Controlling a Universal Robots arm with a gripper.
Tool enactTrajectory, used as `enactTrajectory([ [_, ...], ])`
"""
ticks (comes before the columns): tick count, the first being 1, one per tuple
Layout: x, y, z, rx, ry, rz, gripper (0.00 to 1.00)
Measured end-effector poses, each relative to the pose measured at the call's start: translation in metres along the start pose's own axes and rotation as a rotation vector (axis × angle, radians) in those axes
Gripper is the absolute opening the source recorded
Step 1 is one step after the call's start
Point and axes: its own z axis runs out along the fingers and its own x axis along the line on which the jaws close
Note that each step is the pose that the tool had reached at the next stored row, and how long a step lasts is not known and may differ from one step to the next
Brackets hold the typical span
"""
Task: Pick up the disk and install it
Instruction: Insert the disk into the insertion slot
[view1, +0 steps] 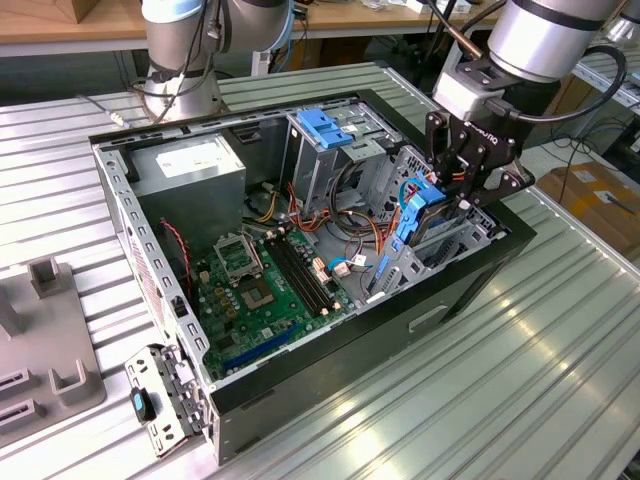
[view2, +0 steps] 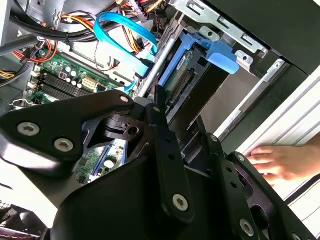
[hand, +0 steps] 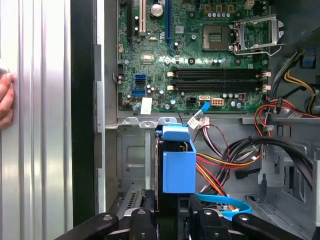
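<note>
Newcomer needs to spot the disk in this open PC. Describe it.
Find the open black computer case, then its end at the exterior view's right, under the gripper. The disk stands on edge there in the gripper's grip: a flat metal slab with blue side rails, unlike the plain blue latch on the drive cage or the grey box with a white sticker.

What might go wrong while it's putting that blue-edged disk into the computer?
1. Loose cables lie right beside the disk in the gripper; they might get pinched or snagged.
2. A person's hand rests on the table near the computer case; the arm could bump it.
</note>
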Motion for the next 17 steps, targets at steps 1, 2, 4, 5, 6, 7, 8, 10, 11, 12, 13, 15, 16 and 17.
enactTrajectory([
  [1,0.0,0.0,0.0,0.0,0.0,0.0,0.35],
  [2,0.0,0.0,0.0001,0.0,-0.0002,0.0,0.35],
  [4,0.0,0.0,0.0002,0.0,-0.0002,0.0,0.35],
  [5,0.0,0.0,0.0002,0.0,-0.0003,0.0,0.35],
  [6,0.0,0.0,0.0002,0.0,-0.0004,0.0,0.36],
  [7,0.0001,0.0,0.0001,0.0,-0.0002,0.0,0.36],
  [8,0.0001,0.0,0.0002,-0.0001,-0.0003,0.0,0.42],
  [10,0.0001,0.0,0.0002,0.0,-0.0002,0.0,0.42],
  [11,0.0002,0.0,0.0006,0.0,-0.0003,0.0,0.42],
  [12,0.0002,0.0,0.0027,0.0,-0.0003,0.0,0.42],
  [13,0.0001,0.0,0.0045,0.0,-0.0001,0.0,0.42],
  [15,-0.0002,0.0013,0.0113,0.0,0.0019,0.0,0.42],
  [16,-0.0002,0.0018,0.0121,0.0,0.0019,0.0,0.42],
  [17,-0.0002,0.0018,0.0121,0.0,0.0019,0.0,0.42],
])
